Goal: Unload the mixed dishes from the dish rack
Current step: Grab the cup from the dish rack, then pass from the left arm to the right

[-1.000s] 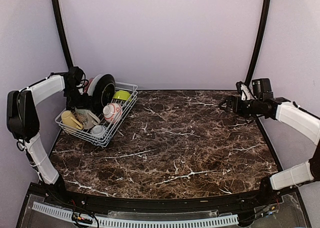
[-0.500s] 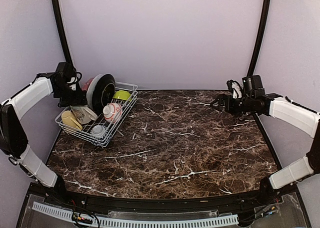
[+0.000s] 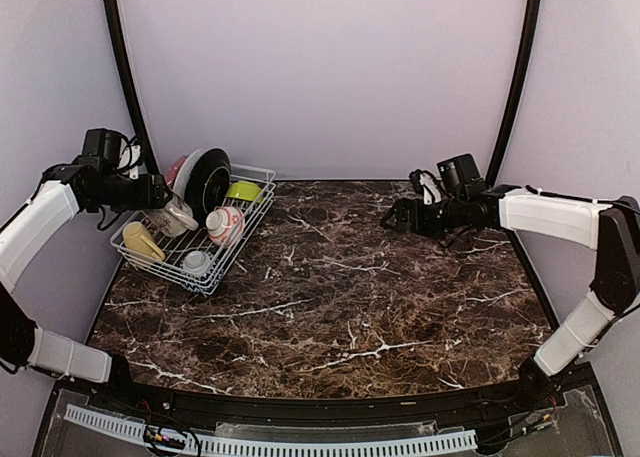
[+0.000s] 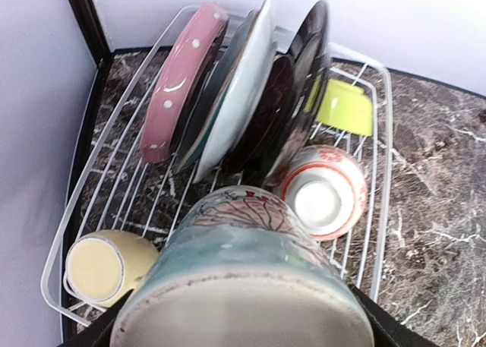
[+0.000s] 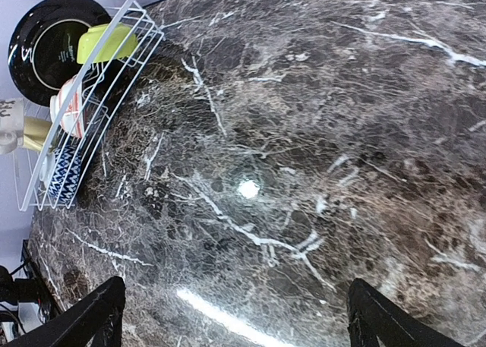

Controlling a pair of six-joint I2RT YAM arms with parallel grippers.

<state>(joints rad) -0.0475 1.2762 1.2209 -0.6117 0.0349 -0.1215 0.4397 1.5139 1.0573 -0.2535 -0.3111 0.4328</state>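
The white wire dish rack (image 3: pixel 215 281) stands at the table's far left corner. My left gripper (image 3: pixel 158 199) is shut on the cream patterned mug (image 3: pixel 174 218), which hangs tilted just above the rack's left side. In the left wrist view the mug (image 4: pixel 243 271) fills the bottom, its base towards the camera. A yellow mug (image 4: pixel 102 265), a red-and-white bowl (image 4: pixel 323 191), a lime-green bowl (image 4: pixel 345 108), a black plate (image 4: pixel 307 74), a pink plate (image 4: pixel 178 81) and a striped bowl (image 3: pixel 196 262) are in the rack. My right gripper (image 3: pixel 395 220) stands open above bare marble.
The dark marble table (image 3: pixel 350 297) stretches from the rack (image 5: pixel 91 96) to the right edge. Lilac walls close the back and sides. Two black poles (image 3: pixel 125 67) stand at the back corners, one just behind the rack.
My left arm has drawn back to the left and lifted the cream mug off the rack's floor. The right arm has swung leftwards over the table, its gripper still open.
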